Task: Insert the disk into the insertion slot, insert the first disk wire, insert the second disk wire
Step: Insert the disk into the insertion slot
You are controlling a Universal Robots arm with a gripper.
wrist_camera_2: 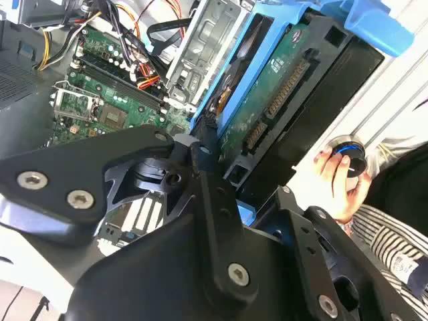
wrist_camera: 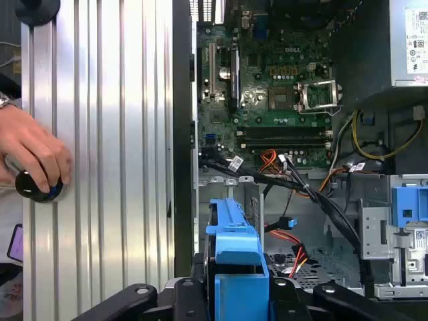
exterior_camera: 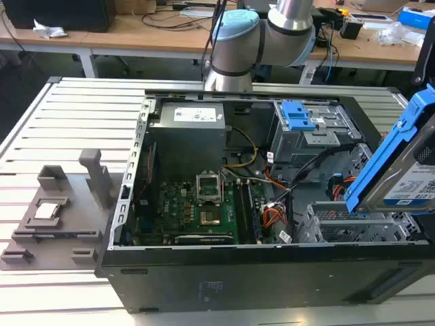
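Observation:
The disk, a grey drive with a white label in a bright blue carrier, hangs tilted above the case's end on the exterior view's right. My gripper is shut on it, a black finger on each side of the blue carrier. In the second wrist view the disk's green underside faces the camera between the fingers. The insertion slot, a silver perforated cage, sits just below the disk and apart from it; it also shows as the cage. Red and orange wires lie loose beside the cage.
The open black computer case lies on a slatted aluminium table. A grey bay with a blue latch stands behind the cage. A person's hand rests on a black knob beside the case. Grey fixtures sit on the exterior view's left.

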